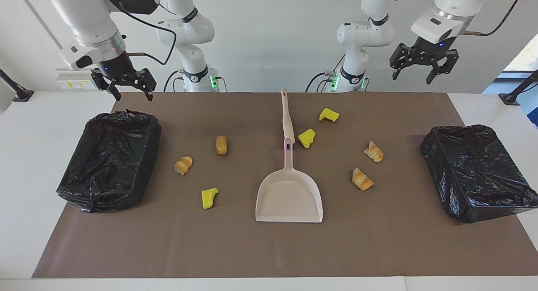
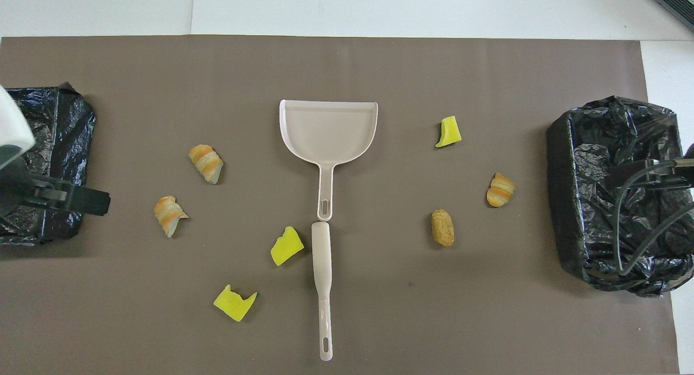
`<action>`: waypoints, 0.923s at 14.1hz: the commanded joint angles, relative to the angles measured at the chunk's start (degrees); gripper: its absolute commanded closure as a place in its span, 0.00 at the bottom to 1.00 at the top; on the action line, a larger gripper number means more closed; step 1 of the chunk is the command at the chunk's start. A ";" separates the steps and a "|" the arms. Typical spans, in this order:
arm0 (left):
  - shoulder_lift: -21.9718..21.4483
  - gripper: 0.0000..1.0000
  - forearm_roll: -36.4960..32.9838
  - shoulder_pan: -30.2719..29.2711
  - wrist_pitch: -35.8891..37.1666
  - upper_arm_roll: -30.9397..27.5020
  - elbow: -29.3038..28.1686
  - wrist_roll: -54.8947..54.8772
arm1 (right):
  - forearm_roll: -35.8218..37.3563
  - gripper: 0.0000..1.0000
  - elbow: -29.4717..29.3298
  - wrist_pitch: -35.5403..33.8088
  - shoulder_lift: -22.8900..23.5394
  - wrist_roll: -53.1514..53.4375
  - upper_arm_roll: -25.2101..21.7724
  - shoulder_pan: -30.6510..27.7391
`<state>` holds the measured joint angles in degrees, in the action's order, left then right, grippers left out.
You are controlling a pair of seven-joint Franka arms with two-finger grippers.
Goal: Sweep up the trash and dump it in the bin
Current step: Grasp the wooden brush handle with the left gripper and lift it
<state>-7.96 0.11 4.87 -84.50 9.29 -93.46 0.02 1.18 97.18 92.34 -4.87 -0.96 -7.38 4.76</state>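
Resting mid-table (image 1: 378, 249), the pale pink dustpan (image 1: 289, 196) serves as landmark, mouth pointing away from the robots. A matching brush handle (image 1: 287, 116) lies end-to-end with its handle, on the robots' side. 7 trash (image 1: 308, 138) bits lie scattered on both sides of the dustpan. Likely light and soft, they should slide easily. The dustpan looks stiff, thin plastic; its narrow handle is the sensible hold. 1 bin (image 1: 110, 158) sits toward each end of the table. Left tool (image 1: 422, 68) and right tool (image 1: 124, 87) hang raised, fingers apart, empty. No readable writing.
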 commanded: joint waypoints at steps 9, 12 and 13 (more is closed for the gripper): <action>-7.16 0.00 8.58 1.10 -27.54 26.72 -34.66 26.76 | 0.14 0.00 5.12 1.88 -2.08 -3.96 0.26 -1.60; -4.62 0.00 8.68 4.17 -40.44 31.39 -42.49 35.02 | 0.14 0.00 5.21 1.79 -2.08 -4.14 0.17 -1.60; -2.35 0.00 8.68 4.18 -42.75 33.23 -43.20 36.96 | 0.14 0.00 5.21 1.70 -2.16 -4.14 0.17 -1.60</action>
<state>-11.91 8.18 7.96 -121.48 40.94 -133.04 33.46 1.27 100.35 92.75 -5.21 -3.10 -7.55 3.89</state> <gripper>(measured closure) 0.000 0.000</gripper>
